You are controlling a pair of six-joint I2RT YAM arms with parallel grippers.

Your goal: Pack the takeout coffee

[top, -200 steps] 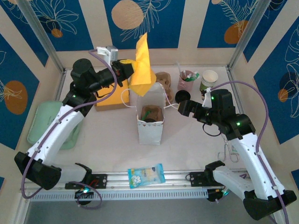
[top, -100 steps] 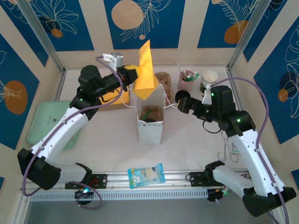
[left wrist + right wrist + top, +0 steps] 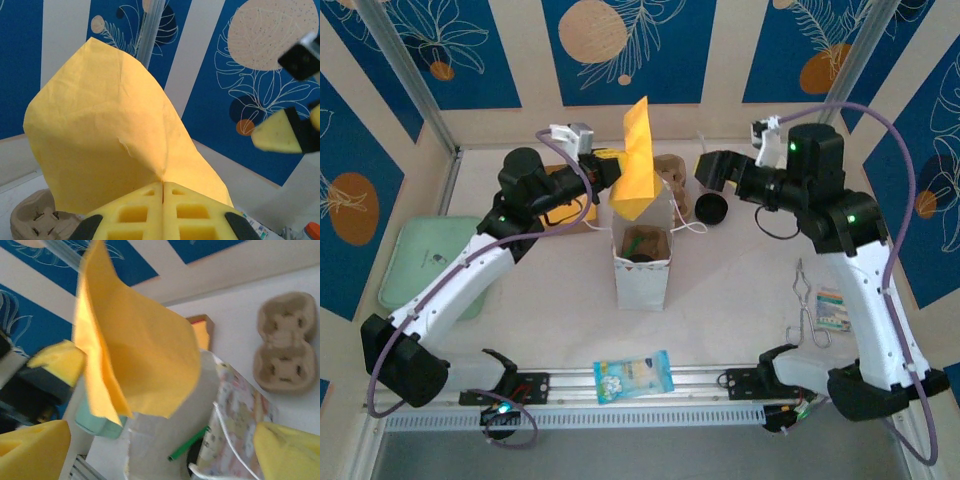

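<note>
Pinching a yellow paper sheet [image 3: 110, 125], the left end effector [image 3: 163, 186] is pressed together on it just above the white paper bag [image 3: 640, 275]. The right end effector [image 3: 705, 172], spread wide & empty, hangs to the right of the bag, w/ a brown pulp cup carrier [image 3: 286, 342] near its left. The green-patterned paper coffee cup is hidden, prob. behind the right arm, so that arm looks nearer; its axis can't be told.

We stretch left arm over far middle of table, left gripper [image 3: 609, 166] pinched tight on yellow sheet [image 3: 638, 160]. We hold right gripper [image 3: 705, 170] high near far edge, fingers wide apart.
</note>
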